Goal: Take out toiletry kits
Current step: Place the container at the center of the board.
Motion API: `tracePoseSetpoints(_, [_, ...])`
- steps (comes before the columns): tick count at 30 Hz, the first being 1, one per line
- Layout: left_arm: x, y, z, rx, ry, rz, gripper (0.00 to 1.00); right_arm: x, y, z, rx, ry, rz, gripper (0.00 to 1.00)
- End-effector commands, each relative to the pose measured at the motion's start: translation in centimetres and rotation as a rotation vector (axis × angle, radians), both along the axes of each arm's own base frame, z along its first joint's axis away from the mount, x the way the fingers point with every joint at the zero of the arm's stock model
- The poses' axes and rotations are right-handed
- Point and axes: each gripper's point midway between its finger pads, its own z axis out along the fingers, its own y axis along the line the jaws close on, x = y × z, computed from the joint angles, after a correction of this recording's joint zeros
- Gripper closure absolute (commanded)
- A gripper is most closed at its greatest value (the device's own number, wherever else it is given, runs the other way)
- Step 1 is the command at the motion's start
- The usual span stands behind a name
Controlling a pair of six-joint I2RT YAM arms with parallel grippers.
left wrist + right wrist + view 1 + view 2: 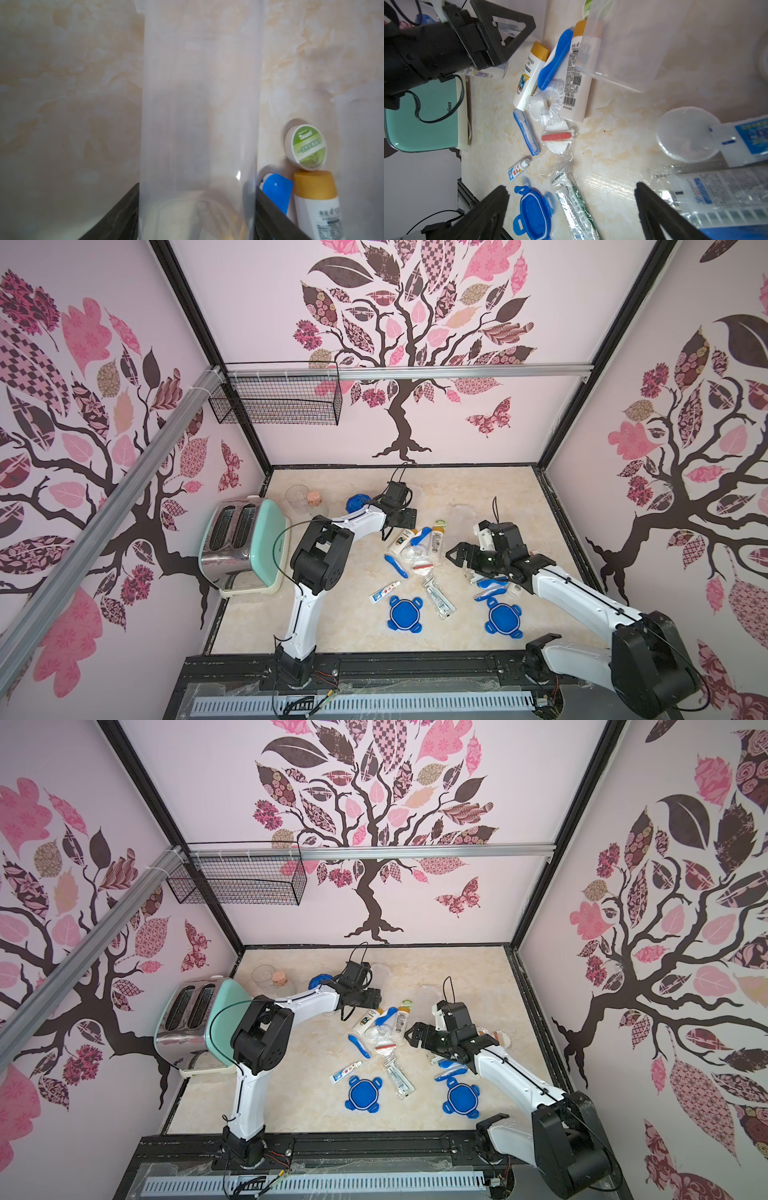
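Note:
Toiletry kit items lie loose mid-table: two white bottles with yellow caps (401,541) (530,72), a blue toothbrush (395,566), a toothpaste tube (384,592), a green-topped tub (305,146) and a wrapped razor (571,205). A clear canister (197,104) lies between the jaws of my left gripper (401,516), which stand right at its walls; I cannot tell whether they press it. My right gripper (571,187) (457,556) hovers open above the table with nothing between its fingers. More packets (726,193) and blue toothbrushes (492,585) lie beside and under the right arm.
Two blue clip lids (405,613) (503,617) lie near the front. A second clear canister (623,52) lies beside one bottle. A mint toaster (241,545) stands at the left, with a clear cup (297,497) and a cork jar (313,499) behind it. A wire basket (278,398) hangs on the back wall.

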Motion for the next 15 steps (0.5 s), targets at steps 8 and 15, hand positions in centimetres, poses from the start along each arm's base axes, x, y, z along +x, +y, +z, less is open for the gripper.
tracePoseSetpoints(8, [-0.1,-0.7,5.3,-0.065,-0.045,-0.031,0.21,0.0,0.0,-0.1,0.005,-0.003,0.007,0.02])
tracePoseSetpoints(15, [-2.1,-1.3,13.6,-0.167,-0.126,-0.041,0.22,0.3,-0.4,0.2,-0.01,-0.033,-0.01,0.03])
